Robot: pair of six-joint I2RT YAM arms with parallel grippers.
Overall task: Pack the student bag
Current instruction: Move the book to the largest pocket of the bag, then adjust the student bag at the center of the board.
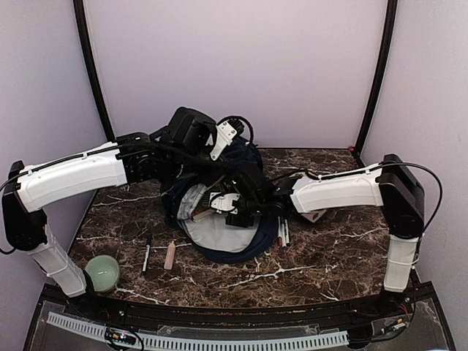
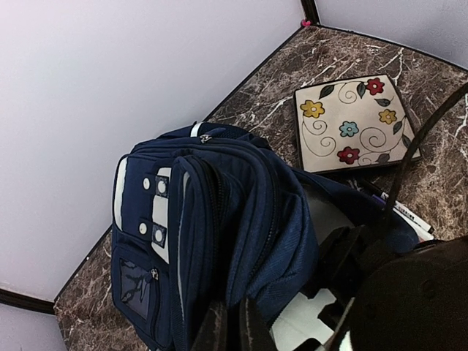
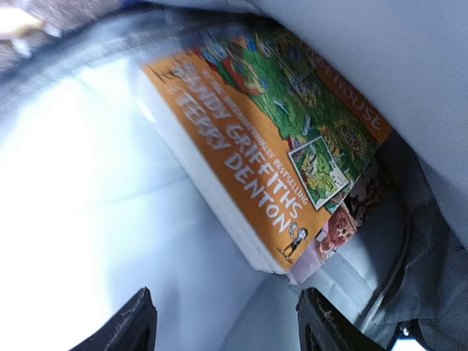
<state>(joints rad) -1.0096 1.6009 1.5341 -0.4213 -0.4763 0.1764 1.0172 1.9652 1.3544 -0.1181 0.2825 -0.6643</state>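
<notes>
The student bag, navy with white stripes, lies open in the middle of the table and shows its light grey lining. It takes up the lower middle of the left wrist view. My left gripper is shut on a fold of the bag's navy fabric at the opening and holds it up. My right gripper is inside the bag, open and empty. Its fingers stand just short of an orange-covered book lying against the grey lining.
A floral-patterned square notebook lies right of the bag, partly under my right arm. Pens lie beside the bag. A black pen, a pinkish tube and a green cup lie front left.
</notes>
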